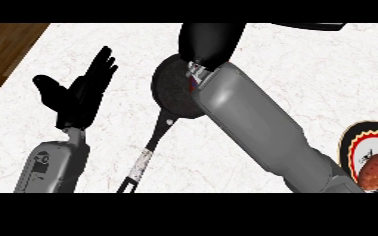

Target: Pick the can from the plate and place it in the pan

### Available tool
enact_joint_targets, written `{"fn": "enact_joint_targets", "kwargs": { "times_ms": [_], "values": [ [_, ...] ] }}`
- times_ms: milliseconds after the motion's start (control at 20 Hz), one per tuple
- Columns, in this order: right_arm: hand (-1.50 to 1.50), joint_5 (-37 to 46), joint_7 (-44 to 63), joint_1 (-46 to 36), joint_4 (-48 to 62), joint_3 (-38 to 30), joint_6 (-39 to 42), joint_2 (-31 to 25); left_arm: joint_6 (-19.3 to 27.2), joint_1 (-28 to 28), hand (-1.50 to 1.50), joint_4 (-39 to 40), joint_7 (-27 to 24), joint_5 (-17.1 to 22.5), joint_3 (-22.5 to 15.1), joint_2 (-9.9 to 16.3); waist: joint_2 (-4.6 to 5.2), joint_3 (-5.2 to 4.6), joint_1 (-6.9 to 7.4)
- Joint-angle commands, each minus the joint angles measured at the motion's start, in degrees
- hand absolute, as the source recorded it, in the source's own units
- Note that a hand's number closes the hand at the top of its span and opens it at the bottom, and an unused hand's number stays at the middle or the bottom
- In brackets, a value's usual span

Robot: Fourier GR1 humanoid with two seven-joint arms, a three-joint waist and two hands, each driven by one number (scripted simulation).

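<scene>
A pale marbled stone worktop [295, 65] fills most of the head view, and a strip of brown wooden floor or edge [18, 40] shows at the upper left corner, so the worktop's border runs diagonally there. Wide bare stone lies between the two arms and across the upper right.

The left hand [77, 92], black on a grey forearm, stands near the left side with fingers straight and spread upward and the thumb out to the side, holding nothing and well apart from everything else.

A dark round frying pan [173, 87] lies in the middle, its long black handle with a worn pale patch [144, 155] running down toward the lower edge. The right forearm crosses diagonally from the lower right and covers the pan's right part.

The right hand [210, 42] sits over the pan's upper rim, its fingers curled down around a small metallic can [196, 72], of which only a touch of red and blue shows below the hand. The can is over the pan's bowl; whether it touches the pan's floor cannot be told.

At the right edge, a round plate with a dark, patterned rim [354, 142] is partly cut off, with a reddish-brown item [369, 172] on it.
</scene>
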Motion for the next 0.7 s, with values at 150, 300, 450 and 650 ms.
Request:
{"fn": "enact_joint_targets", "kwargs": {
  "times_ms": [150, 300, 450, 650],
  "values": [
    [1.50, -4.3, 14.8, 0.4, 5.4, 4.5, -9.5, 0.8, 1.7, -0.3, 0.00, 1.5, -1.4, -0.4, 1.4, -0.7, 0.05, 0.15, -2.91],
    [1.50, -6.1, 13.0, 4.3, 5.7, 7.0, -15.3, 0.8, 1.2, 0.9, 0.00, 0.1, -1.2, -0.1, 2.8, 1.1, -0.15, 0.22, -3.82],
    [1.50, -7.5, 9.7, 5.1, 10.0, 6.3, -20.6, 0.8, 0.9, 1.9, 0.00, -0.1, -1.1, 0.5, 2.1, 0.0, 0.17, 0.24, -3.44],
    [1.50, -8.9, 6.0, 8.0, 15.5, 7.3, -26.7, 0.8, 1.1, 2.2, 0.00, -1.8, -0.4, 0.2, 2.1, 0.5, 0.29, 0.28, -3.38]
  ]
}}
